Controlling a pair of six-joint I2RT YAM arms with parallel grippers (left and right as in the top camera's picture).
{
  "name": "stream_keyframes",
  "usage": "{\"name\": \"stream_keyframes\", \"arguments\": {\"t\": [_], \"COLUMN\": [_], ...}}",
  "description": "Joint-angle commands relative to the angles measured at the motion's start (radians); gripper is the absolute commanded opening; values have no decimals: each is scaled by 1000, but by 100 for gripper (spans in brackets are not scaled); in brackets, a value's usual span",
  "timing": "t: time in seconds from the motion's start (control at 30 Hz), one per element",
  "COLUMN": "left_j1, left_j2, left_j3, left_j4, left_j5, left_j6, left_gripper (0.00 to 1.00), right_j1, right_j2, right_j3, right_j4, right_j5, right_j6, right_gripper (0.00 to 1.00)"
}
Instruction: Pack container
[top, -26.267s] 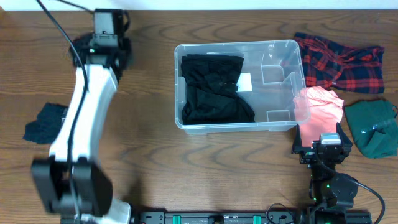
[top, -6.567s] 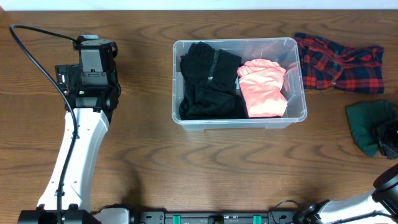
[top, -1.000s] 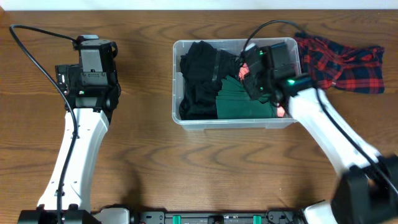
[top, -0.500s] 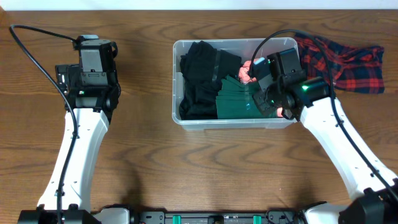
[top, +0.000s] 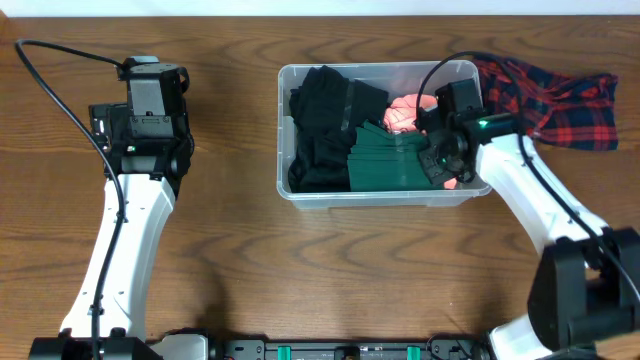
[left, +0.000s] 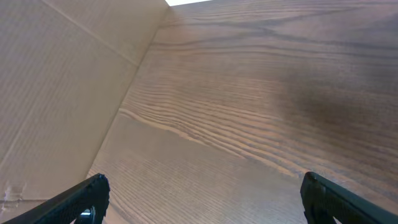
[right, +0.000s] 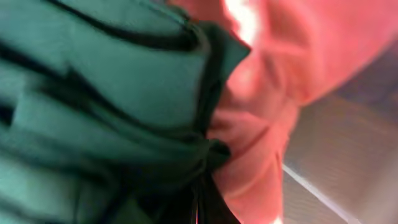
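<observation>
My right claw (top: 438, 163) is clenched tight, nose-down at the right end of the large clear plastic rectangular container (top: 283, 150). The wrist view shows the folded dark-green cloth (right: 93, 93) bunched against the tips, but I cannot tell whether a fold is actually pinched. The container sits right of centre on the brown wooden table (top: 230, 250), near the far edge. Inside, a black garment (top: 320, 120) fills the left end, and a coral-pink cloth (top: 405, 108) shows by the far wall. My left claw (left: 202, 202) hangs spread wide over bare wood, holding nothing.

I judge I'm settling the green piece. A red-and-black plaid cloth (top: 550, 95) lies outside, at the table's far right corner. Next I'd lift clear of the rim, spread the fingers and reach for it.
</observation>
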Motion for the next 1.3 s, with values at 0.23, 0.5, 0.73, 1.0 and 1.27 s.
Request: {"name": "stream_keyframes", "arguments": {"t": [0.23, 0.5, 0.73, 1.0, 1.27], "left_j1": [3, 3, 3, 3, 3], "left_j2": [6, 6, 6, 6, 6], "left_j3": [18, 18, 18, 18, 18], "left_j4": [-3, -3, -3, -3, -3], "left_j5": [-9, -9, -9, -9, -9], "left_j6": [-2, -2, -2, -2, -2], "left_gripper": [98, 98, 98, 98, 98], "right_j1": [-8, -7, -6, 12, 114], "right_j2": [24, -141, -245, -178, -32], "right_j3": [20, 157, 181, 179, 178], "right_j4": [9, -38, 14, 56, 110], "right_j5": [31, 91, -125, -391, -391], "right_j6": [16, 61, 128, 127, 123], "right_gripper": [1, 3, 2, 1, 2]}}
